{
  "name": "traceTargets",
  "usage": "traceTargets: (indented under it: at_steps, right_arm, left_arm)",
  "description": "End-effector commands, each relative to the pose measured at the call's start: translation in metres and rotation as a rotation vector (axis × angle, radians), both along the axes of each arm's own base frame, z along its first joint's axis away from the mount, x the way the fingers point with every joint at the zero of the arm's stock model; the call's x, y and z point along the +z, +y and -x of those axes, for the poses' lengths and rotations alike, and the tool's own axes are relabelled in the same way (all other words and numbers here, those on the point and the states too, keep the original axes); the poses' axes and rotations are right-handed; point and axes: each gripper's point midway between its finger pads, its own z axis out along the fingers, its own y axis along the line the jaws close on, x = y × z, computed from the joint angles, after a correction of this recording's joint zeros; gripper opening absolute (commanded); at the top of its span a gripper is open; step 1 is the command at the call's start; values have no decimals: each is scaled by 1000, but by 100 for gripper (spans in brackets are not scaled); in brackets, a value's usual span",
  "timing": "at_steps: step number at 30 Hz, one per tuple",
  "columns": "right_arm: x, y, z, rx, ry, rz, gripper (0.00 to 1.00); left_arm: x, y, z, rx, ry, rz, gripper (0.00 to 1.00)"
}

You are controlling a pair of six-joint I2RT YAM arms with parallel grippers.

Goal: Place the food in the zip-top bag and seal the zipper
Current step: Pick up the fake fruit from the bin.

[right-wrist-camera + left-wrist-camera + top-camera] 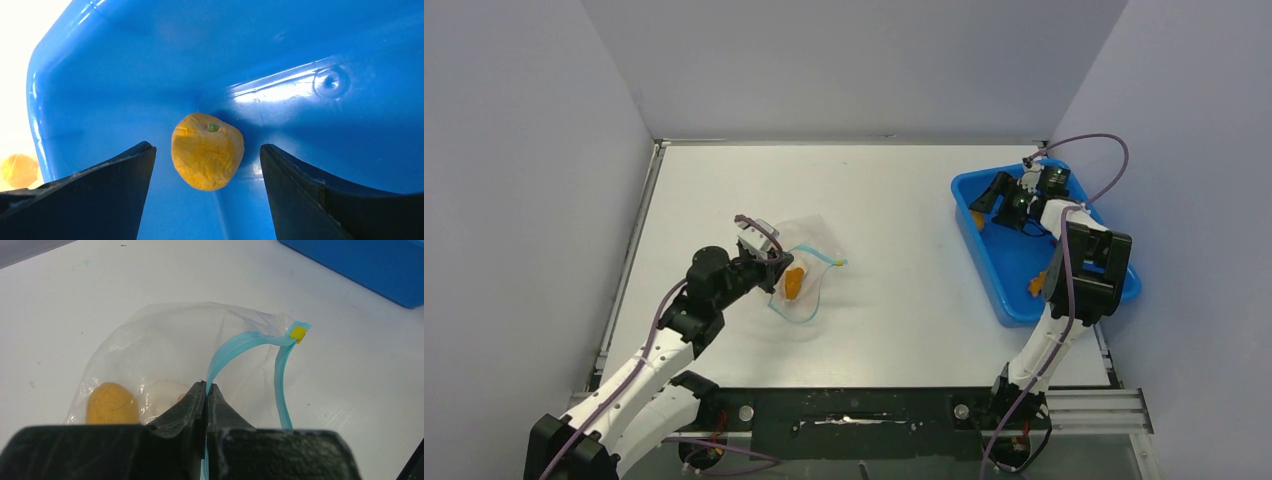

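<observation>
Overhead view: zip-top bag (807, 238) is held up over tabletop (904, 200) left of centre, well apart from blue tray (984, 270) at the right edge; zipper (822, 258) bowed into an open loop on the bag's right side; orange fruit (794, 283) inside the bag; left gripper (769, 262) at the bag's left edge, touching it; right gripper (1007, 203) down in the tray's far end, fingers spread; small orange bit (1036, 287) in the tray's near part, beside the right arm. Left wrist view: left gripper (206, 390) pinched closed on the zipper (235, 345), jaws meeting with only the strip between them; only one zipper half is held, the other hangs away from it, and they meet at a yellow tab (298, 332), so the mouth gapes; orange fruit (112, 403) and white lump (162, 392) lie side by side inside the clear plastic, both close to the fingers; tray (370, 265) corner at upper right. Right wrist view: right gripper (206, 148) wide open, empty; second orange fruit (205, 162), with a small green dot on top, sits in the tray's (150, 65) inner corner between the two fingers, touching neither; blurred orange shape (19, 170) past the tray rim at far left, identity not resolvable.
</observation>
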Motion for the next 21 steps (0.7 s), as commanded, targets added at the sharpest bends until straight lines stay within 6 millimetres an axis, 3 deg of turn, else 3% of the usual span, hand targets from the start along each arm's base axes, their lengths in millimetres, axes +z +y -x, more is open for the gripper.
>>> traceTargets:
  at_steps: [1, 3, 10, 16, 21]
  right_arm:
    - [21, 1, -17, 30, -70, 28, 79]
    - [17, 3, -16, 50, -63, 23, 85]
    - [0, 5, -10, 74, -14, 19, 84]
    - [-10, 1, -12, 79, 34, 23, 79]
    - [-10, -5, -12, 60, 47, 34, 68]
  left_arm:
    - [28, -3, -2, -12, -102, 37, 0]
    - [30, -3, 0, -17, -104, 38, 0]
    - [37, -2, 2, -14, -124, 46, 0]
    - [46, -2, 2, -12, -142, 56, 0]
    - [52, 0, 4, -12, -158, 61, 0]
